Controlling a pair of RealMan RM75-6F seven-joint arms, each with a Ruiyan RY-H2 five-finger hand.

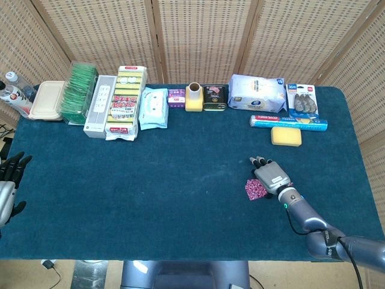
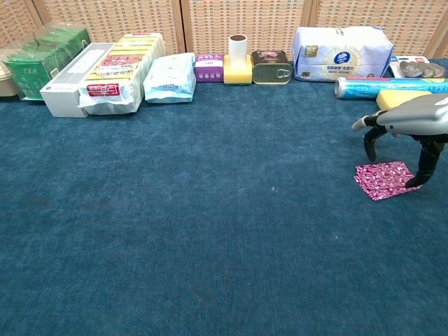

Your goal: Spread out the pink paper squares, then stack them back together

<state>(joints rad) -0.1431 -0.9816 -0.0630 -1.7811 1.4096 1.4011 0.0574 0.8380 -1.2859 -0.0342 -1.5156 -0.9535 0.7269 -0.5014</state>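
Right hand (image 2: 409,126) — fingers (image 2: 424,168) spread, one pressing the pink paper squares (image 2: 383,179) — left hand (image 1: 8,180) released.

High head view, low chest view.

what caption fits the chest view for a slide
Right hand poised over the pink paper squares on the blue tablecloth.

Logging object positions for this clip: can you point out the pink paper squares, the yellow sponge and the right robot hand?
pink paper squares (image 2: 383,180), chest view, middle of the patterned top sheet
yellow sponge (image 1: 286,136), head view, middle of its top face
right robot hand (image 2: 409,120), chest view, back of the hand above the paper
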